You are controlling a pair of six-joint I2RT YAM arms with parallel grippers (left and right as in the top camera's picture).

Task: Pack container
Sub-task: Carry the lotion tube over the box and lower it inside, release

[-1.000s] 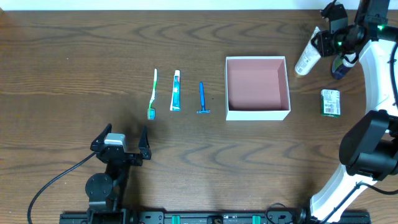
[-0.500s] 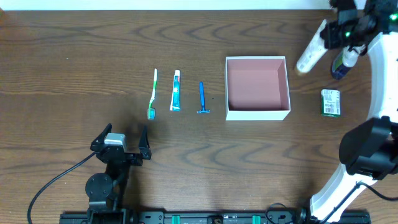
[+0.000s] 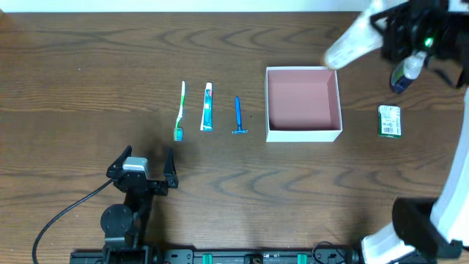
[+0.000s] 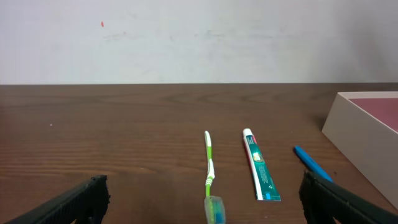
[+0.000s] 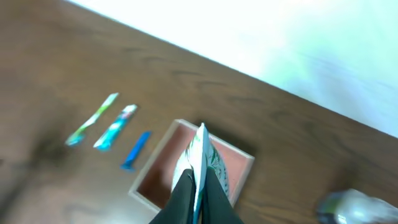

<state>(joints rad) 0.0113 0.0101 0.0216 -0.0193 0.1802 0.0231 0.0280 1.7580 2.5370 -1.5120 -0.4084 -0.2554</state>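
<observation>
The container [image 3: 302, 101], a shallow white box with a pink inside, sits right of centre on the table. My right gripper [image 3: 387, 31] is raised near the far right corner and is shut on the flat end of a white tube [image 3: 350, 42], which points toward the box's back right corner. From the right wrist, the shut gripper [image 5: 199, 177] pinches the green-printed tube [image 5: 202, 152] above the container [image 5: 163, 169]. The left gripper [image 3: 143, 167] rests open near the front left. In its own view the left gripper [image 4: 202, 202] is empty, well short of the container [image 4: 367, 134].
A green toothbrush [image 3: 179, 110], a toothpaste tube [image 3: 208, 107] and a blue razor [image 3: 238, 115] lie in a row left of the box. A blue bottle [image 3: 401, 73] and a green packet [image 3: 389, 121] stand to its right. The table's far edge is close behind the right gripper.
The right gripper closed on the white tube, lifted it off the table and carried it left toward the container. The left arm has not moved.
</observation>
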